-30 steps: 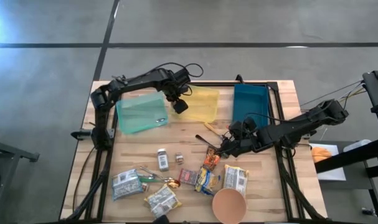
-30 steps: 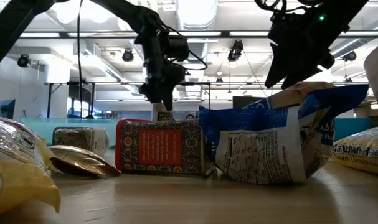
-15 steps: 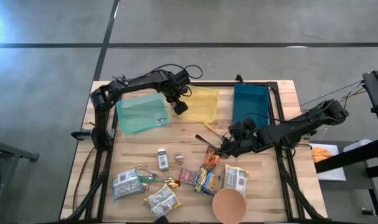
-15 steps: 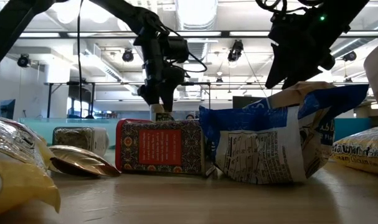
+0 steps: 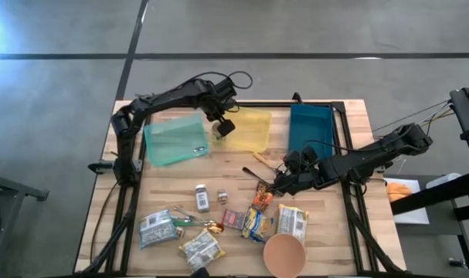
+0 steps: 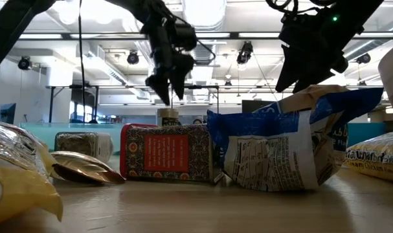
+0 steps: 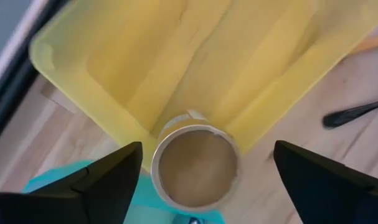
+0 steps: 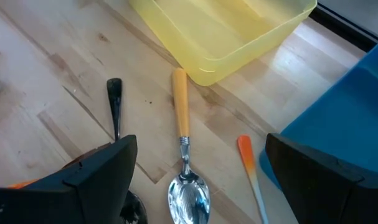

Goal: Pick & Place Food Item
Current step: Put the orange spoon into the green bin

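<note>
While the left gripper point(image 5: 221, 128) hangs in the upper middle of the high view, its jaws stand open with nothing between them. Directly beneath it a small round jar point(image 7: 196, 167) stands upright at the near corner of the yellow bin point(image 5: 252, 128), seemingly inside it, just beside the teal bin point(image 5: 174, 140). Seen from the low view, that gripper point(image 6: 171, 86) sits clear above the jar point(image 6: 169, 117). Right of centre, the right gripper point(image 5: 279, 182) hovers low over the table point(image 5: 350, 116), jaws open and empty, near a yellow-handled spoon point(image 8: 184, 153) and a black utensil point(image 8: 114, 103). Snack packets point(image 5: 255, 224) lie along the lower edge.
</note>
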